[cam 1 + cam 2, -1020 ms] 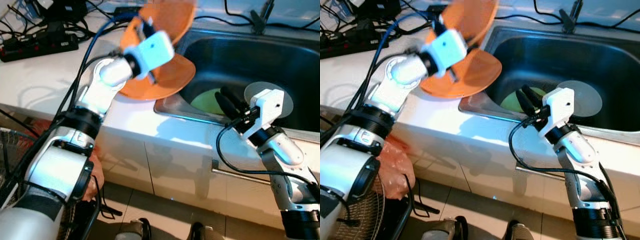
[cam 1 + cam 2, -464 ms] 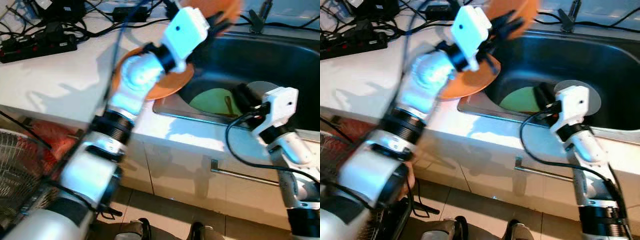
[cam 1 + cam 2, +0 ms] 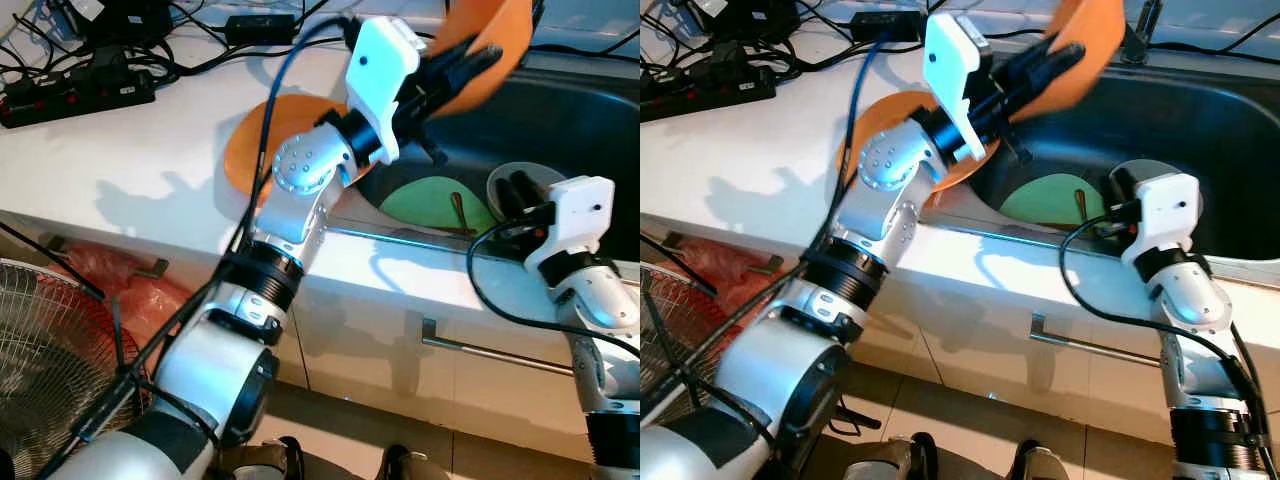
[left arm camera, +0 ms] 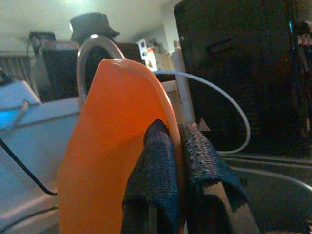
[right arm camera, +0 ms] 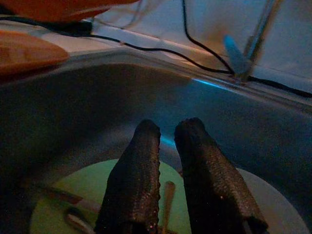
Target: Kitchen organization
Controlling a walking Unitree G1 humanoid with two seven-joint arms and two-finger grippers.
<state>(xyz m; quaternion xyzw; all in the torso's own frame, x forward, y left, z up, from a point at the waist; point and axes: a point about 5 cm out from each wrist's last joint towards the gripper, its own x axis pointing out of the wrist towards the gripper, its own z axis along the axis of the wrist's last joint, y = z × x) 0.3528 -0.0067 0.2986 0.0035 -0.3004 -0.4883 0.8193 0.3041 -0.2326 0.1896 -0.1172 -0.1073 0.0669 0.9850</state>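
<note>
One orange plate [image 3: 480, 45], smooth, glossy, gripper-pinched

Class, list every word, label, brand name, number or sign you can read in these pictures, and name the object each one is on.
No text can be read in any view.
The power strip at the counter's back: any markings are too small and blurred to read.
The orange plate held by the left gripper: plain, no lettering.
The green plate in the sink: plain, no lettering.

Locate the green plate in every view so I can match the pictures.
Left eye: green plate on the sink floor, lower middle-right.
Right eye: in the sink, just left of the right gripper.
Left wrist: not in it.
Right wrist: low, behind the black fingers.
Shared landmark: the wooden utensil lying on it.
</note>
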